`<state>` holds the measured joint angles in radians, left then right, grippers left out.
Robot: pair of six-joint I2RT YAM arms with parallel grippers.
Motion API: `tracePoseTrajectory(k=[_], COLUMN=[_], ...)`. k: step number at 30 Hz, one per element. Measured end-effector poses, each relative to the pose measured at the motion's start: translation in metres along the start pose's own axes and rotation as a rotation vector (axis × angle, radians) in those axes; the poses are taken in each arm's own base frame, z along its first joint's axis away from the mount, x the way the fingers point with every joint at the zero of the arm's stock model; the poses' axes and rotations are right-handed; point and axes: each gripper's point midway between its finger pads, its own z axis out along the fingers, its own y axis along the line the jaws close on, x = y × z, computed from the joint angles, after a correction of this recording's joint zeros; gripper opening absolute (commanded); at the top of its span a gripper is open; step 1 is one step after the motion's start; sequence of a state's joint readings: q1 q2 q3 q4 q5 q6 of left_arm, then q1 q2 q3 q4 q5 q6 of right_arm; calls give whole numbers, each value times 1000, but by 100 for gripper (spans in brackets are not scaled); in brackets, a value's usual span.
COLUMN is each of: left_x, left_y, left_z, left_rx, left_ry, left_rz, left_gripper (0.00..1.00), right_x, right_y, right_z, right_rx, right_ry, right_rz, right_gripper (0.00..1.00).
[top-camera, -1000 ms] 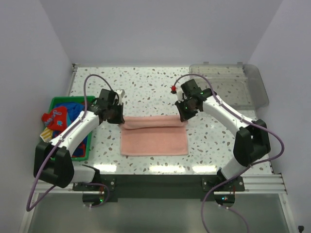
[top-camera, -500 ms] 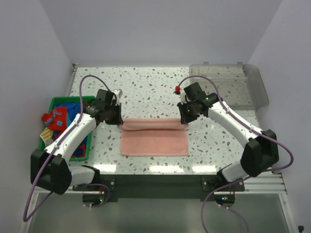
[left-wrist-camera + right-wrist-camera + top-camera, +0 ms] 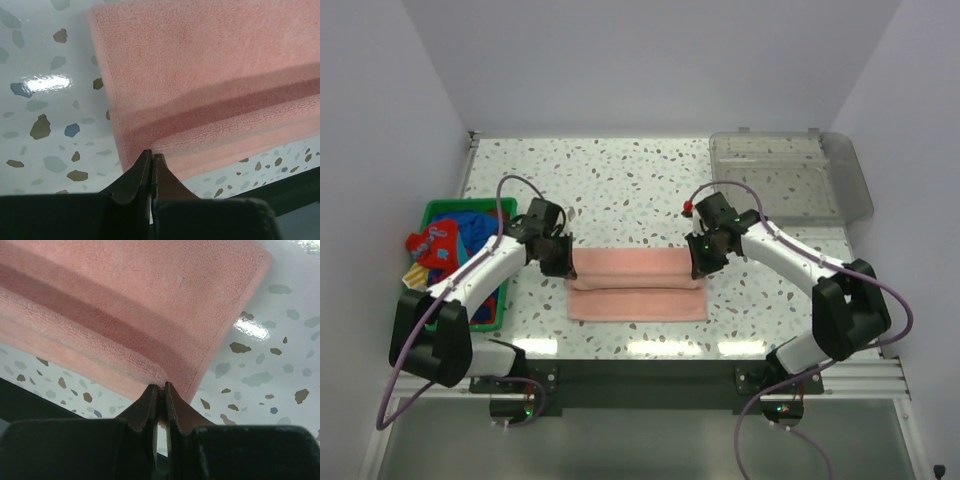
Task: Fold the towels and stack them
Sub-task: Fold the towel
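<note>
The soft salmon pink terry towel (image 3: 637, 290) lies part-folded near the front of the speckled white worktop (image 3: 620, 180), with the left end effector (image 3: 565, 270) and the right end effector (image 3: 698, 270) each clamped narrowly on a corner of its turned-over layer.

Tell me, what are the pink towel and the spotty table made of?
The pink towel looks like soft terry cloth: its surface is fuzzy and matte. The table looks hard and glossy, maybe speckled stone or laminate: light glints off it.
</note>
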<state>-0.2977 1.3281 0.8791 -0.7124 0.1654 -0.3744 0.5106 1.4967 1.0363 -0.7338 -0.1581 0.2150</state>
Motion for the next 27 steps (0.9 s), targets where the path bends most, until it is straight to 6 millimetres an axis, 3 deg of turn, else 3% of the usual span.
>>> tracePoseTrajectory(k=[8, 15, 19, 27], left_x=[28, 29, 27, -6], left_y=[9, 11, 11, 3], left_z=[33, 44, 50, 57], left_rx=[-10, -13, -22, -11], left_ry=[115, 126, 138, 79], left_rz=[-48, -62, -81, -88], left_gripper=[0, 0, 0, 0], right_x=[14, 16, 0, -50], right_y=[-7, -12, -17, -40], right_z=[34, 54, 57, 58], right_rx=[15, 30, 57, 130], right_ry=[92, 144, 145, 76], right_rz=[25, 38, 39, 46], right_gripper=[0, 0, 0, 0])
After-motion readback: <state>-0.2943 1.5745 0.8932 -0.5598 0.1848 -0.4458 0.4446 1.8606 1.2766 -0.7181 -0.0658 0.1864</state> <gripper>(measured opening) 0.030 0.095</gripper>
